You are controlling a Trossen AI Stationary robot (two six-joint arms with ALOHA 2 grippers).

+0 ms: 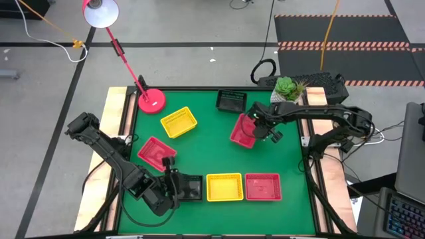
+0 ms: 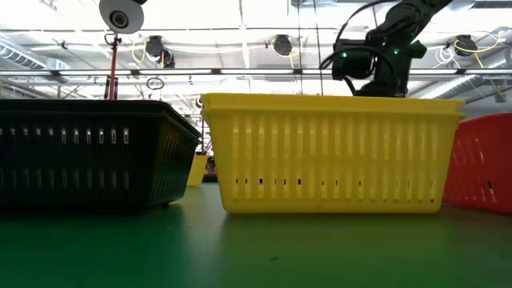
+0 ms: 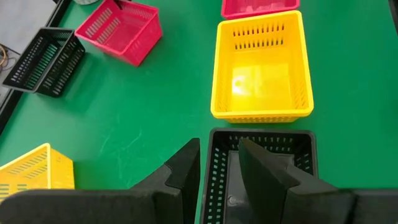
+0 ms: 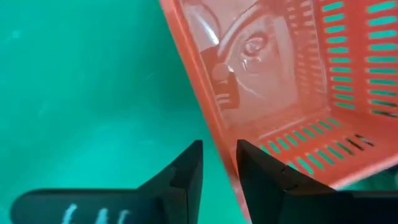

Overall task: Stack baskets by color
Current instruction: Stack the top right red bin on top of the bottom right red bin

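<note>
Closest to the front edge of the bench [image 1: 212,156], a row of three baskets is seen. At 6 o'clock the front yellow basket [image 1: 224,186] is set flat. Just beside it, toward 5 o'clock, the front red basket [image 1: 263,186] is laid flat too. On the other side, toward 7 o'clock, the front black basket [image 1: 192,188] is found, near the yellow one. The left gripper [image 1: 179,186] is placed at the short side of this black basket. Its fingers are held partly open above the basket, and nothing is pinched between them. The black basket is seen flat on the bench.

A bit farther back, at 9 o'clock, the left pink basket [image 1: 157,153] is laid at a slant, apart from the others.

Past the middle, toward 2 o'clock, the slanted red basket [image 1: 242,130] is seen. Its wall is set between the closing fingers of the right gripper [image 1: 255,131], whose arm is stretched in from 3 o'clock. Whether this basket is touching the bench cannot be told.

Farther back, at 11 o'clock, the back yellow basket [image 1: 178,122] is set at a slant. Just behind it, a round pink lamp base [image 1: 152,101] is stood. At 12 o'clock, the back black basket [image 1: 231,101] is placed by the far edge. At 1 o'clock, a green plant [image 1: 289,87] is seen at the far corner.
</note>
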